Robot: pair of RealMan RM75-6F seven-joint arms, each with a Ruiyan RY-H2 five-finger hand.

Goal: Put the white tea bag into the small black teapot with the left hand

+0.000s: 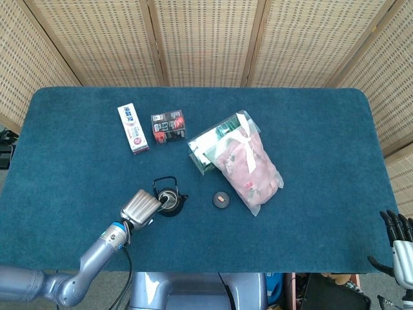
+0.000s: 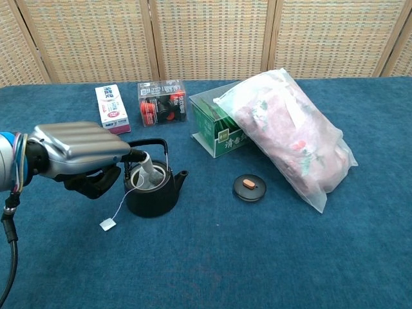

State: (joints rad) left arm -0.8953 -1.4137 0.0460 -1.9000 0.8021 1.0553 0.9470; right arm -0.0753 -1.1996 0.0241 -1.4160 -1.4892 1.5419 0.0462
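The small black teapot point(image 2: 153, 198) stands open near the front left of the blue table, also seen in the head view point(image 1: 170, 202). The white tea bag point(image 2: 147, 174) stands upright in its mouth, lower half inside. My left hand point(image 2: 76, 156) is just left of the pot, and its fingertips point(image 2: 136, 154) pinch the bag's top corner under the pot's handle. The bag's string runs down to a paper tag point(image 2: 107, 224) lying on the table. My right hand point(image 1: 399, 247) hangs at the table's right edge, fingers spread, holding nothing.
The teapot's lid point(image 2: 249, 188) lies to the right of the pot. Behind it are a green box point(image 2: 219, 132) under a pink plastic-wrapped bundle point(image 2: 290, 132). A white-and-pink carton point(image 2: 112, 109) and a black-and-red pack point(image 2: 162, 102) sit at the back left.
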